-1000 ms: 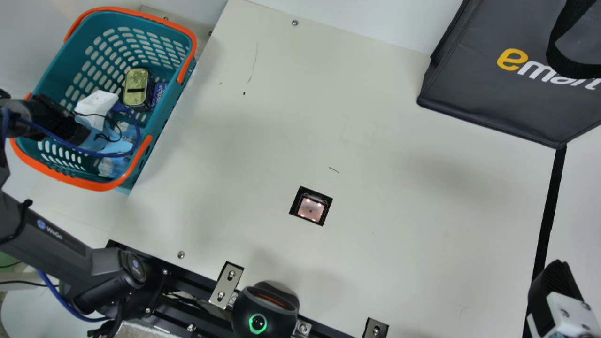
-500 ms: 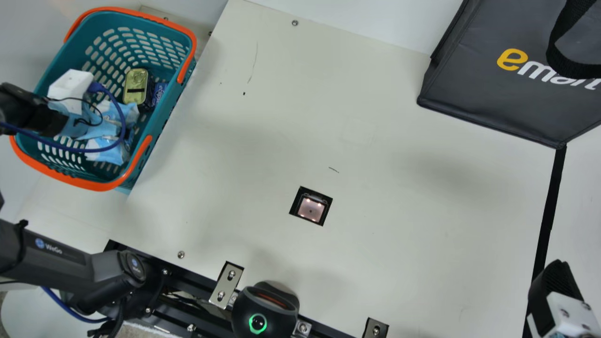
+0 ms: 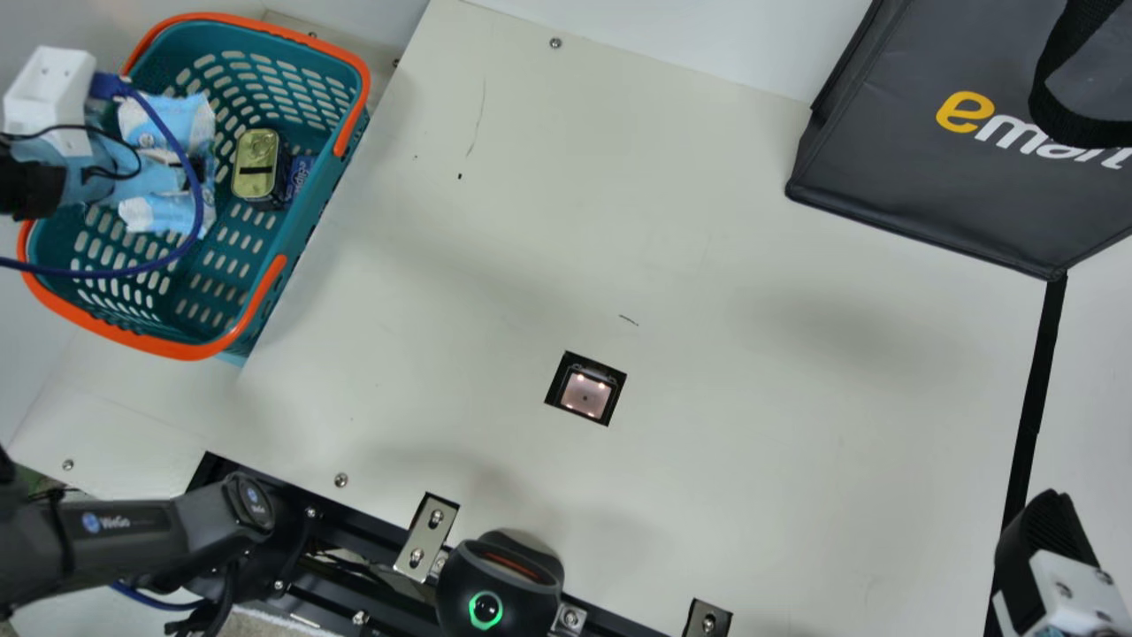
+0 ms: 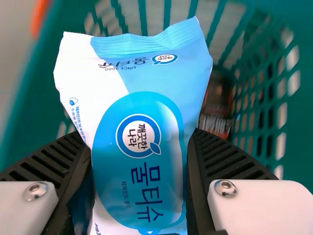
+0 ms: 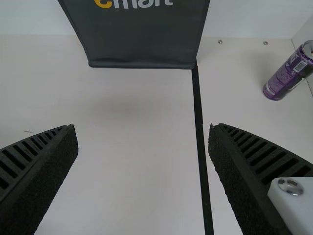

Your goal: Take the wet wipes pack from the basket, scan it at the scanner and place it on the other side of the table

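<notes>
My left gripper (image 3: 146, 164) is over the left part of the basket (image 3: 305, 234) in the main view, with the blue and white wet wipes pack (image 3: 168, 212) at its fingers. In the left wrist view the gripper (image 4: 142, 161) is shut on the wipes pack (image 4: 139, 103), a ribbed finger pressed to each side, basket walls behind. The scanner window (image 3: 585, 393) lies in the middle of the table. At the main view's lower right is my right gripper (image 3: 1048, 540); in its wrist view the right gripper (image 5: 143, 142) stands open, nothing between the fingers.
A yellow tin (image 3: 256, 164) and a dark blue packet (image 3: 299, 175) lie in the basket. A dark shopping bag (image 3: 937, 195) stands at the far right. In the right wrist view a purple can (image 5: 286, 76) stands beyond a black strip (image 5: 199, 127). A dark device (image 3: 500, 579) sits at the near edge.
My left gripper has risen and moved toward the main view's upper left, bringing the wipes pack up from the basket's lower part. My right arm has kept still.
</notes>
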`<act>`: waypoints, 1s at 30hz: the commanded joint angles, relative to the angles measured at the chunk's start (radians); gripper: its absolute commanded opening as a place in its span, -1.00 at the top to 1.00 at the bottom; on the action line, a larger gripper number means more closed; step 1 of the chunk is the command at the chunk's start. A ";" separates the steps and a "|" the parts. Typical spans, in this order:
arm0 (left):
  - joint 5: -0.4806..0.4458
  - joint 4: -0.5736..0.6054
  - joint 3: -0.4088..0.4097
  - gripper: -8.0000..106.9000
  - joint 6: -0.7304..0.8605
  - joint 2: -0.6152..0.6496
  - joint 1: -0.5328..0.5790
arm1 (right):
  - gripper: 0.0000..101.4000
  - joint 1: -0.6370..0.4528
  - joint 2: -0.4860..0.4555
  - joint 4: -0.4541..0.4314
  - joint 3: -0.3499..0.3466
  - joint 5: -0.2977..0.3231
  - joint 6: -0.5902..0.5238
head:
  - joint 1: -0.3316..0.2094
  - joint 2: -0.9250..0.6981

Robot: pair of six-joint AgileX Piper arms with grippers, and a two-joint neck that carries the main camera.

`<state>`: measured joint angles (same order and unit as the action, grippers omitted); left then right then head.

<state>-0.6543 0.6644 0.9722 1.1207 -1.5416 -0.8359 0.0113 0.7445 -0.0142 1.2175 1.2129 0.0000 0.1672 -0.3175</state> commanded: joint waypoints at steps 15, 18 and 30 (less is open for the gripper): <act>-0.041 -0.010 -0.001 1.00 -0.158 0.250 0.202 | -0.87 0.000 0.000 0.000 0.000 0.001 0.000 | -0.029 -0.004; -0.048 -0.045 -0.009 1.00 -0.218 0.290 0.266 | -0.87 0.000 0.000 0.000 0.000 0.000 0.000 | -0.029 -0.004; -0.060 -0.247 -0.050 1.00 -0.520 0.415 0.562 | -0.87 0.000 0.000 0.000 0.000 0.000 0.000 | -0.029 -0.004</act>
<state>-0.7119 0.4549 0.9234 0.6720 -1.1338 -0.3386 0.0113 0.7445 -0.0142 1.2175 1.2129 0.0000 0.1672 -0.3175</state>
